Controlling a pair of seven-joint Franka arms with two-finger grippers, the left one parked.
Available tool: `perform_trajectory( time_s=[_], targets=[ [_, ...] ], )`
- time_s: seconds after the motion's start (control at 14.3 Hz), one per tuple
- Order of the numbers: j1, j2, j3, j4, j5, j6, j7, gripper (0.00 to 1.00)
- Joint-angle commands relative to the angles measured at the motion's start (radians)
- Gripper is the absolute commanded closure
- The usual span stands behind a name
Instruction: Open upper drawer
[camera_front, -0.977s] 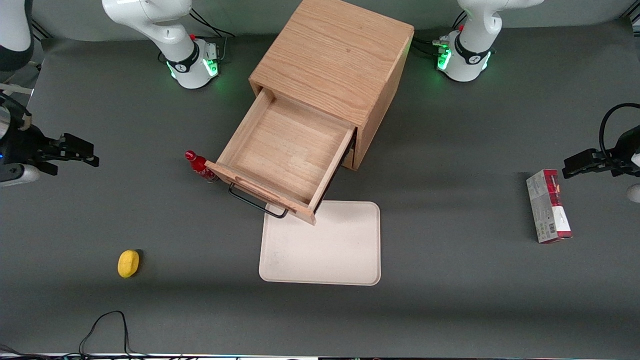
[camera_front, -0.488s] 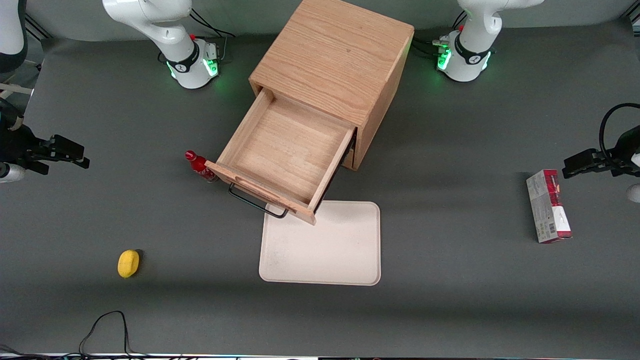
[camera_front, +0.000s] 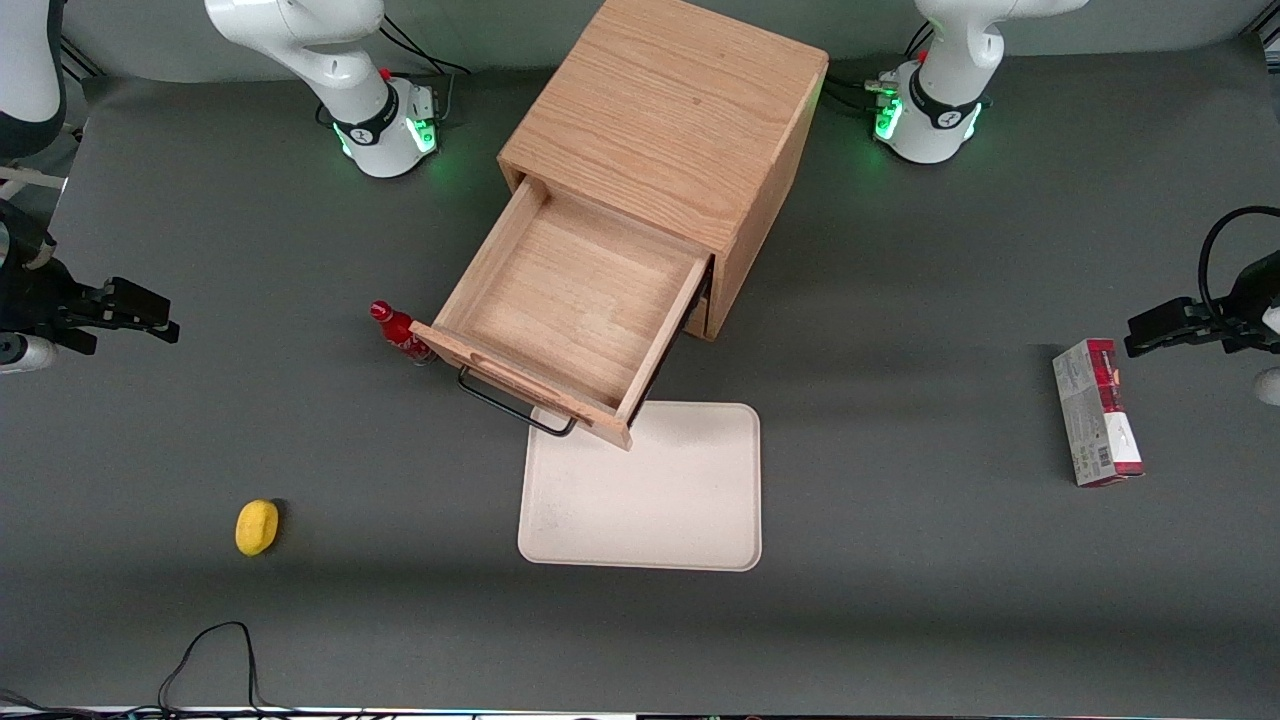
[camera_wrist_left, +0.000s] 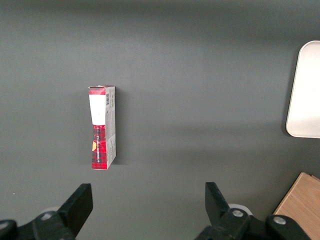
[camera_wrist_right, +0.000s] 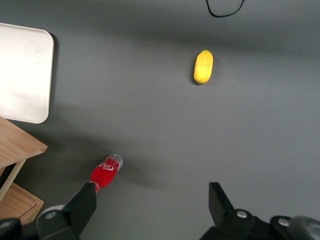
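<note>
Upper drawer (camera_front: 570, 300) pulled fully out, gripper (camera_front: 150, 318) spread empty nr counter edge at working arm's end; task prob done.

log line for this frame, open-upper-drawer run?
task: open upper drawer | upper drawer: pulled out, empty | gripper: open, holding nothing, at working arm's end of table, clear of handle

Working right arm, withdrawn to its own end of the table.
The gripper (camera_front: 150, 317) hung above the table surface, holding nothing, its two dark fingers (camera_wrist_right: 82, 207) spread wide apart; the wrist was turned so that the fingers pointed straight down at the table.
</note>
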Motion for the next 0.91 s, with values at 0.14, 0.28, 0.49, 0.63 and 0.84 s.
perform_trajectory(
  time_s=[0.14, 0.28, 0.49, 0.63, 0.84],
  targets=[
    [-0.008, -0.016, 0.009, -0.006, -0.024, -0.008, 0.024, 0.0],
    [-0.005, -0.019, 0.009, -0.003, -0.04, -0.037, 0.027, 0.0],
    [-0.003, -0.022, 0.007, -0.003, -0.043, -0.051, 0.028, 0.0],
    [-0.003, -0.021, 0.007, -0.003, -0.044, -0.051, 0.028, 0.0],
    [-0.003, -0.021, 0.007, -0.003, -0.043, -0.053, 0.033, 0.0]
  ],
)
